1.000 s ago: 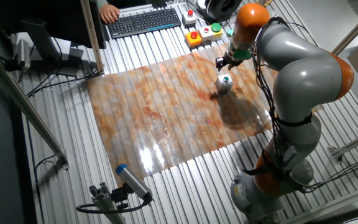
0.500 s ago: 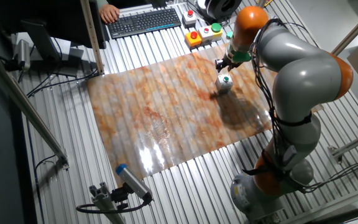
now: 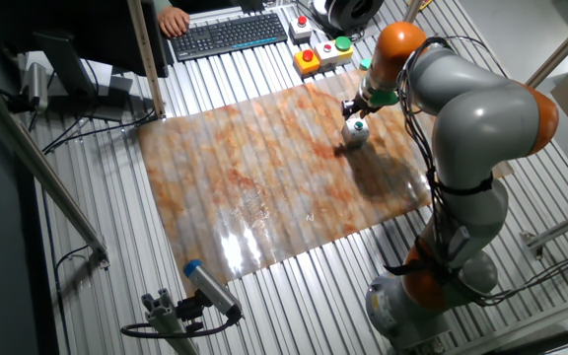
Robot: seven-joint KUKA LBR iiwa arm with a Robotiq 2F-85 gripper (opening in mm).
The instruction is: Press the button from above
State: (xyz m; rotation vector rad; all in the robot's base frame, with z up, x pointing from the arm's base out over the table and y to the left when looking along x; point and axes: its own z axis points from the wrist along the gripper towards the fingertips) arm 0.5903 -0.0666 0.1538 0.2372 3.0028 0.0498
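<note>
Fixed view. The arm (image 3: pixel 481 118) is seen rising from its base at the lower right of the frame, bent over at a grey elbow and reaching toward the far right part of the mat (image 3: pixel 264 177). The orange wrist joint is held above the mat's far edge, with the forearm angled downward and to the left. The gripper (image 3: pixel 354 108) is pointed down and is placed directly over the button (image 3: pixel 357 132), above its green top and not touching it. The separation of the fingertips is not resolved, so it cannot be told whether the pincer is apart or together. Nothing is seen held in it.

The button, a small white housing with a green cap, is found standing upright on the marbled orange mat near its far right corner. An orange box (image 3: pixel 309 61) with a red cap and a white box (image 3: pixel 339 49) with a red cap are noted beyond the mat, just beside each other. A keyboard (image 3: pixel 230 34) is noted at the top of the frame, with a hand (image 3: pixel 173 18) at its left end.
</note>
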